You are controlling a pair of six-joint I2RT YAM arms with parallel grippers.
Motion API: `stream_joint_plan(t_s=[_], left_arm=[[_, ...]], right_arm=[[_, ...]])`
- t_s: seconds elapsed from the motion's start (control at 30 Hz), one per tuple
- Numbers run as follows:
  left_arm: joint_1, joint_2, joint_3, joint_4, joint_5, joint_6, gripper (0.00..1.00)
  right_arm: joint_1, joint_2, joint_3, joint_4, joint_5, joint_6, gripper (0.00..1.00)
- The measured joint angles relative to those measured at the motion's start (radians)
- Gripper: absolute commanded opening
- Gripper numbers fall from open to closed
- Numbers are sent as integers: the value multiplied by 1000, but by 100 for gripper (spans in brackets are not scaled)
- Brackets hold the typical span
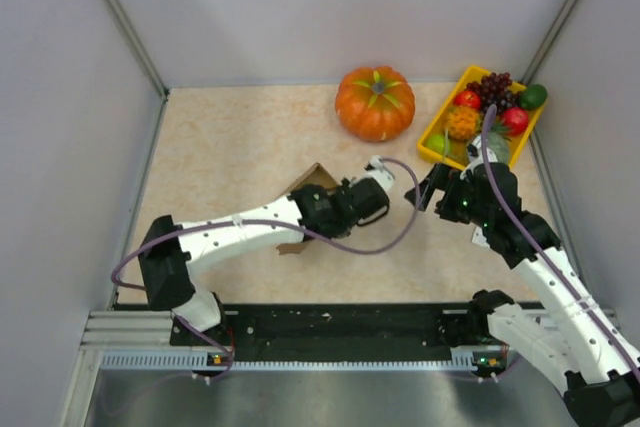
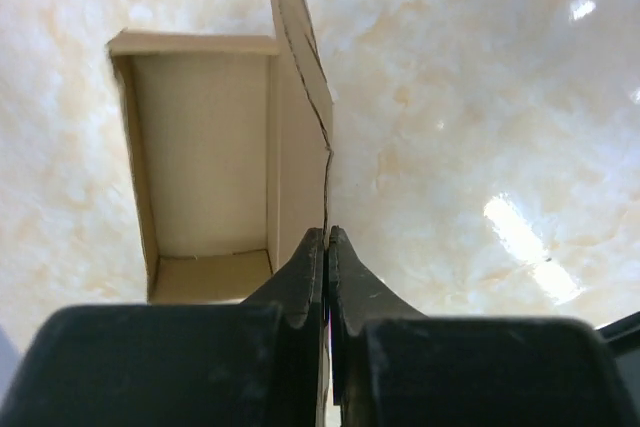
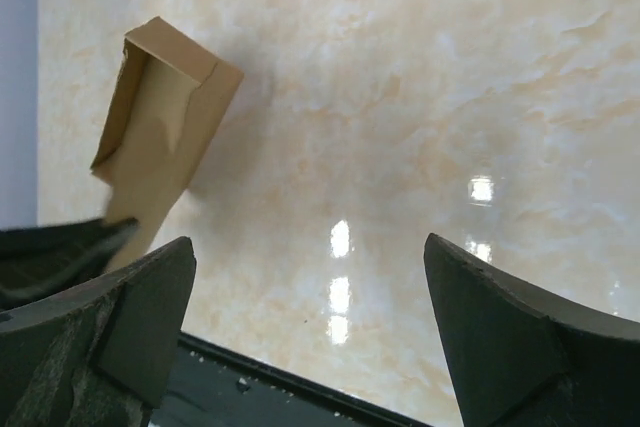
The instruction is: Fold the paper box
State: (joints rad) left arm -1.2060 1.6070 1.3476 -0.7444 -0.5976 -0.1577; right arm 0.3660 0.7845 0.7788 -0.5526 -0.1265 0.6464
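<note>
box (image 2: 200, 167): mid-table (image 1: 230, 137), half-formed, held by one flap, probably so its open side stays reachable
left gripper (image 2: 326, 239): pinched on box flap
right gripper (image 3: 308, 247): wide, empty, near box

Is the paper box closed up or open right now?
Open. The left wrist view looks into the paper box's empty interior, and one flap stands unfolded, pinched edge-on in the shut left gripper.
</note>
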Motion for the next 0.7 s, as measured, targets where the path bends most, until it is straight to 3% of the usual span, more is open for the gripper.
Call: stream_joint_plan(t_s=[0.2,0.4,0.53,0.7], left_arm=[[246,-54,142,-146,228,-195,0],[520,-102,159,-161,529,-413,0],[704,-105,101,-131,691,-635,0],[811,-122,-30,-119,763,-927,0]], right_arm=[[0,24,14,-89,134,-18,99],[0,43,14,-152,227,-20,99],[0,24,14,-172,272,-27,99],[-25,54,12,-175,328,-23,99]])
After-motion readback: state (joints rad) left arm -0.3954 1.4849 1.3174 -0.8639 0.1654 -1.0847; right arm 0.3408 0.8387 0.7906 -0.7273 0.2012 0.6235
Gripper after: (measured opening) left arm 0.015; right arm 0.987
